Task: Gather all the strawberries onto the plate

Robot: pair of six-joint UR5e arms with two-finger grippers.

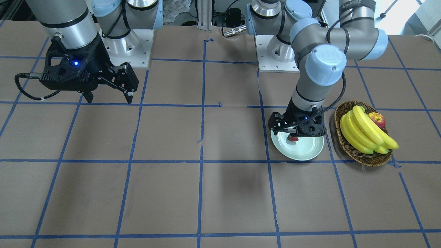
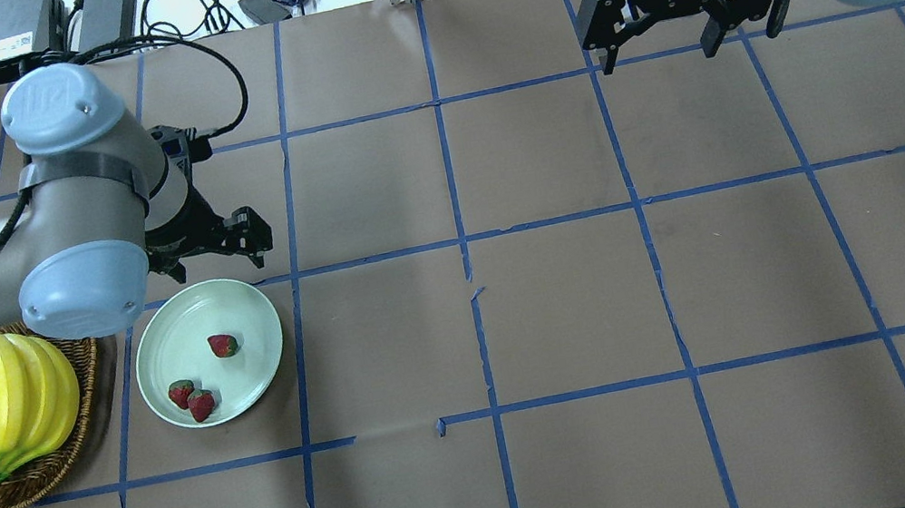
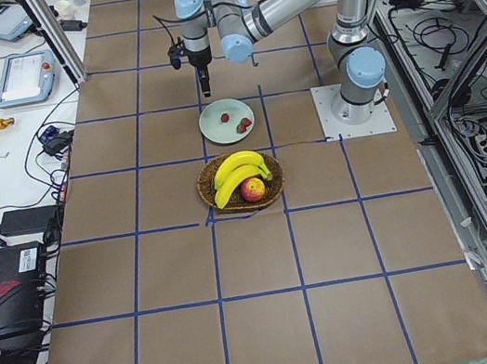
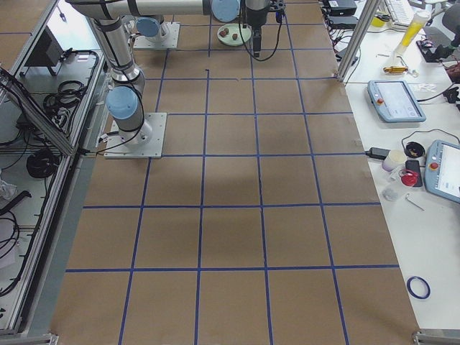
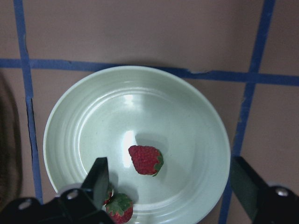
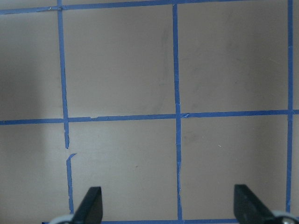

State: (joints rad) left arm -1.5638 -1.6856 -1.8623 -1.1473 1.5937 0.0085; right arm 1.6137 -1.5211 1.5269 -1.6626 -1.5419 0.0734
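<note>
Three strawberries (image 2: 224, 345) lie in plate (image 2: 154, 341): one central, two side by side nearer robot. Left gripper (image 5: 170, 186) hovers above plate's far rim, spread, empty. Right gripper (image 2: 659, 46) spread, well apart. Judged: collection complete.

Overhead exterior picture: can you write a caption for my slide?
Three strawberries lie on the mint plate, with the open left gripper above its far rim.

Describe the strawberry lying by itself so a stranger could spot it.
Find the wicker basket of bananas; the pale green plate lies beside it. On it, the lone strawberry lies apart from the close pair.
</note>
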